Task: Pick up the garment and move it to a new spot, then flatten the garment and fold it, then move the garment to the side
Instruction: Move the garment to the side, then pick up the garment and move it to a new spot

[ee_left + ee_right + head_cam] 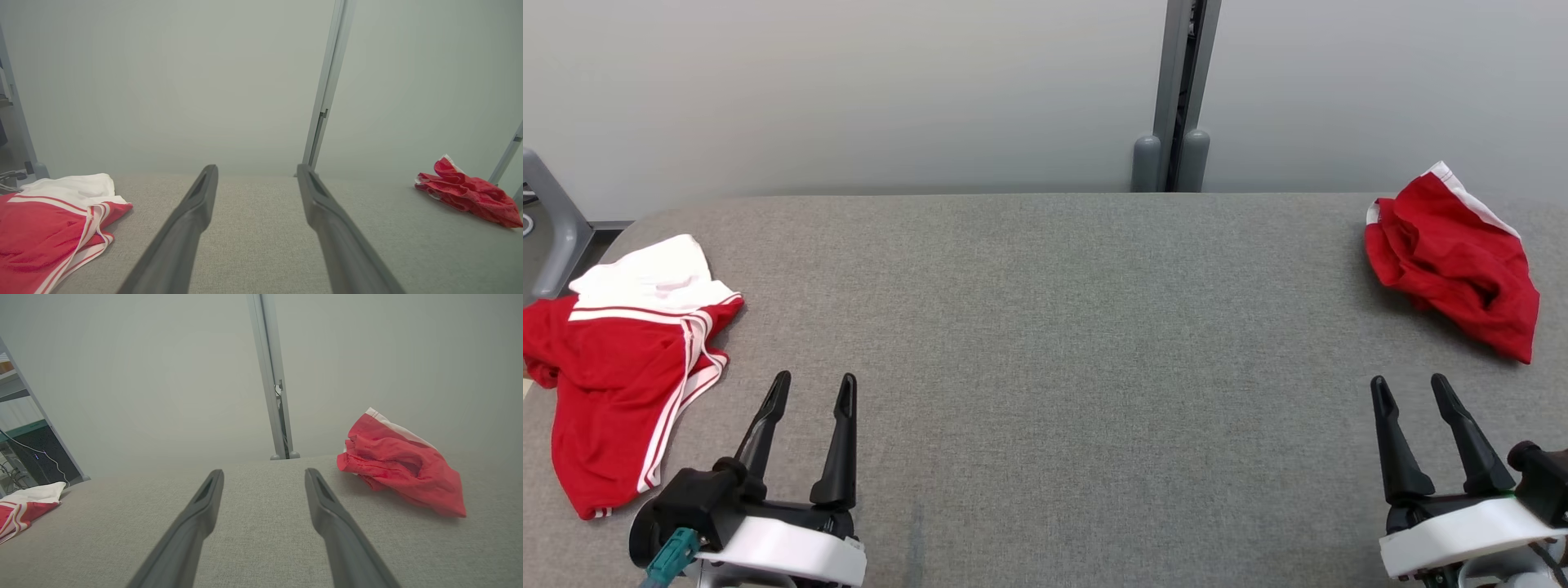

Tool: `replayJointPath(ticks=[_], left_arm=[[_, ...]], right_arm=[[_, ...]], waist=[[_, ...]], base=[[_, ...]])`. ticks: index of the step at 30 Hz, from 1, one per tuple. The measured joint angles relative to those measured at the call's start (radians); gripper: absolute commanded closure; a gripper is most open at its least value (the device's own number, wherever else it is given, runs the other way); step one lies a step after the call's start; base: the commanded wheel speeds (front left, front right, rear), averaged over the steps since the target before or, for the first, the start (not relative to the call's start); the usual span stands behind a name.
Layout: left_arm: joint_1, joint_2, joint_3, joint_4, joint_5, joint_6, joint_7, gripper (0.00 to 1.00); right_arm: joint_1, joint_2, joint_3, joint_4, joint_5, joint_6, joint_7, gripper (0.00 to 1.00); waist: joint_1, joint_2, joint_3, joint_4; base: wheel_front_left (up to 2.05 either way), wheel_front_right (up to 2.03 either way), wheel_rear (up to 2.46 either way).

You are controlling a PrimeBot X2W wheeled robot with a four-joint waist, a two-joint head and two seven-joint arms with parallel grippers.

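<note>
flanking wide table (1045, 327) stretch, left gripper (815, 380) and right gripper (1409, 380) gape; crumpled garment (1445, 261) at far edge.

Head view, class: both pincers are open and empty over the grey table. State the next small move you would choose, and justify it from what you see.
Probably reach the right pincer forward and slightly right toward the crumpled red garment. It lies bunched on the table just beyond that pincer, whose jaws stand open, holding nothing.
</note>
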Motion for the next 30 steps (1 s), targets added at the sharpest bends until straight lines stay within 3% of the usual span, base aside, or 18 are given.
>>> replayJointPath(ticks=[11, 30], left_arm=[[0.039, -0.053, 0.074, -0.018, 0.111, -0.028, 0.000, 0.00], [0.032, -0.090, 0.117, 0.008, 0.147, -0.072, 0.000, 0.00]], right_arm=[[0.043, 0.036, 0.006, -0.031, -0.058, 0.000, 0.000, 0.00], [0.033, 0.041, 0.012, -0.041, -0.090, 0.000, 0.000, 0.00]], waist=[[0.0000, 0.0000, -0.003, 0.001], [0.0000, 0.0000, 0.009, -0.003]], base=[[0.00, 0.00, 0.00], [0.00, 0.00, 0.00]])
